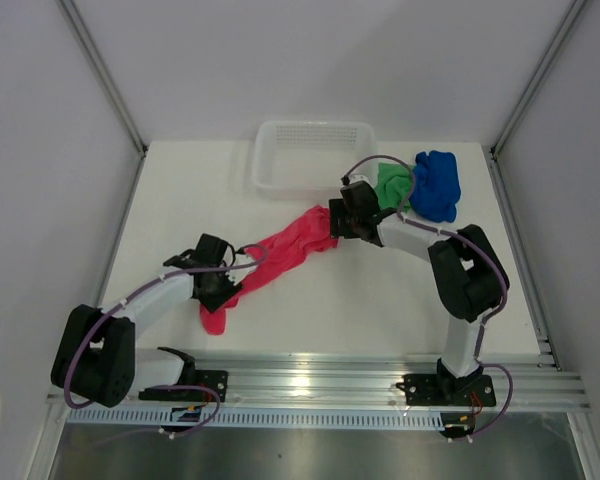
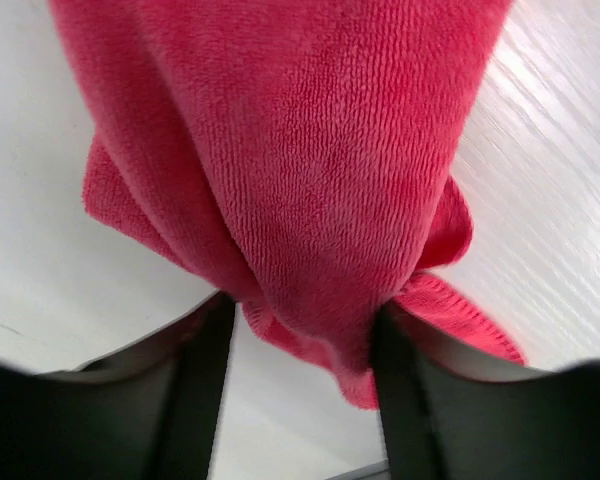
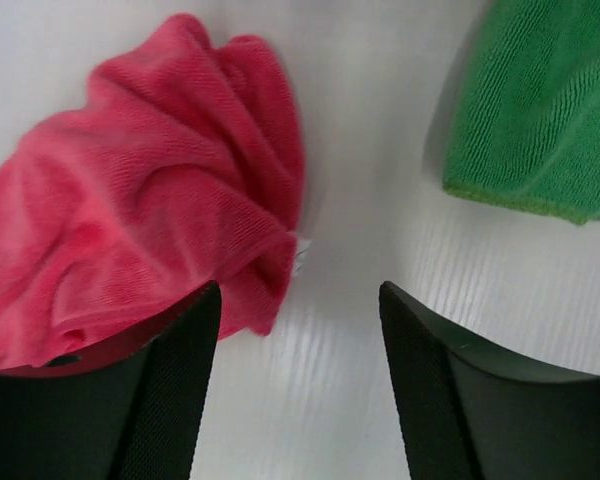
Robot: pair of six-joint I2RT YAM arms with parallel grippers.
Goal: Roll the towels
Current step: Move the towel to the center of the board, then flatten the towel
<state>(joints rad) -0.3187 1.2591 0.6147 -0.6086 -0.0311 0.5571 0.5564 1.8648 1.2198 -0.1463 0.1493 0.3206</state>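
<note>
Three towels show from above: the pink towel (image 1: 280, 255) a twisted strip at centre, the green towel (image 1: 392, 183) and blue towel (image 1: 437, 185) bunched at far right. Only the wrist views tell the grips: the left gripper (image 2: 302, 305) pinches pink cloth, while the right gripper (image 3: 298, 290) stands released beside the strip's other end.

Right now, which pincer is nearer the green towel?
Right. The right pincer is just beside the green towel, at the pink towel's far end; the left pincer is at that towel's near end, well away from the green one.
</note>
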